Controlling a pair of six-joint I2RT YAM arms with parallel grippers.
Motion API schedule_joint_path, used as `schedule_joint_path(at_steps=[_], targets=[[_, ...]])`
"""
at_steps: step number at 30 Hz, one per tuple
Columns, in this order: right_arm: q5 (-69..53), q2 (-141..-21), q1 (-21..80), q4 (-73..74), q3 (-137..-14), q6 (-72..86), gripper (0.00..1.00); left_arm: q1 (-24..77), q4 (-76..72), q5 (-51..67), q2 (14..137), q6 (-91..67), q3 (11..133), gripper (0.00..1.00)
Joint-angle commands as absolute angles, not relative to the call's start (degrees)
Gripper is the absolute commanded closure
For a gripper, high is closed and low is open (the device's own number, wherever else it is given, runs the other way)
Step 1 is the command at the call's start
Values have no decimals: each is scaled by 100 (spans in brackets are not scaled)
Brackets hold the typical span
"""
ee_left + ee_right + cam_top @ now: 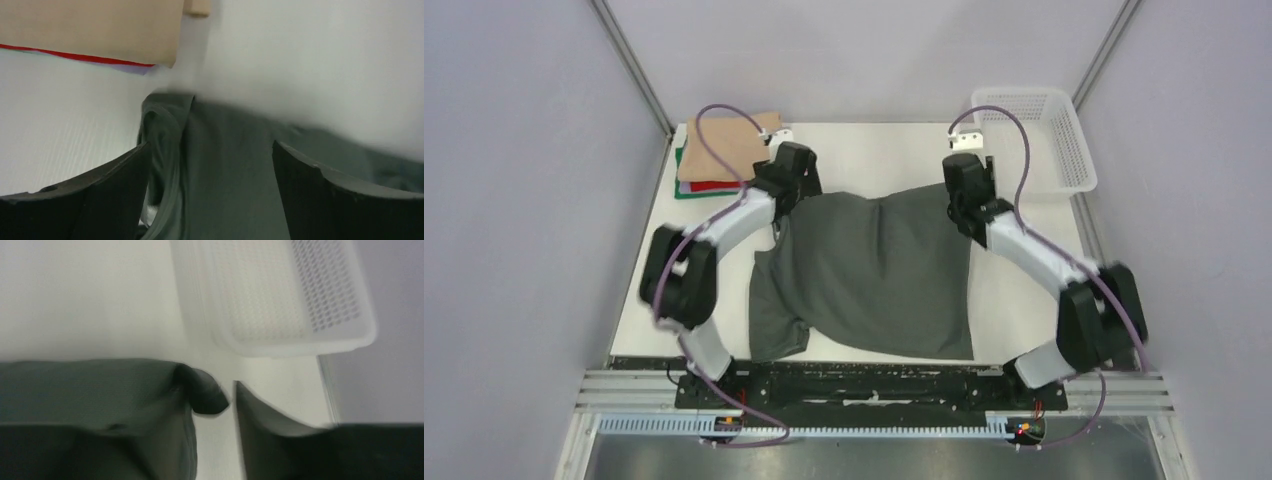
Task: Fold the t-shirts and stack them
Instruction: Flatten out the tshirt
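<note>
Folded shirts (729,158) sit stacked far left, while the grey shirt (874,270) lies mid-table unfolded — left gripper (210,150) spread astride its far edge, right gripper (227,400) beside its corner, hold unclear.

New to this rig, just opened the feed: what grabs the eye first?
The dark grey t-shirt sprawled across the middle of the table, with the left gripper and right gripper at its far corners. Next, the folded stack, tan on top, in the far-left corner and the white basket far right.
</note>
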State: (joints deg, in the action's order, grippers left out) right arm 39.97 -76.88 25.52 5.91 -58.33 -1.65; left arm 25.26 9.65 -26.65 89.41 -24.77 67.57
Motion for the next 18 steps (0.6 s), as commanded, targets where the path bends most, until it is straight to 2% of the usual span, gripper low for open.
schedule_joint_path(at_steps=[1,2,3,10,18], targets=[[4085,-9273,2092,648,-6748,224,24,2127,1941,-2566,10422,-3034,8278,0],[4103,-9543,2100,851,-7041,269,4,2129,1933,-2554,10499,-3007,8397,0],[4074,-9646,2109,919,-7152,300,2,2139,1808,-2500,10467,-2973,8355,0],[2773,-8624,2110,388,-5978,708,2,2187,1512,-1983,9734,-2890,7632,0],[441,-7203,2251,117,-4061,1269,2,2416,1387,-1299,8998,-3202,6425,0]])
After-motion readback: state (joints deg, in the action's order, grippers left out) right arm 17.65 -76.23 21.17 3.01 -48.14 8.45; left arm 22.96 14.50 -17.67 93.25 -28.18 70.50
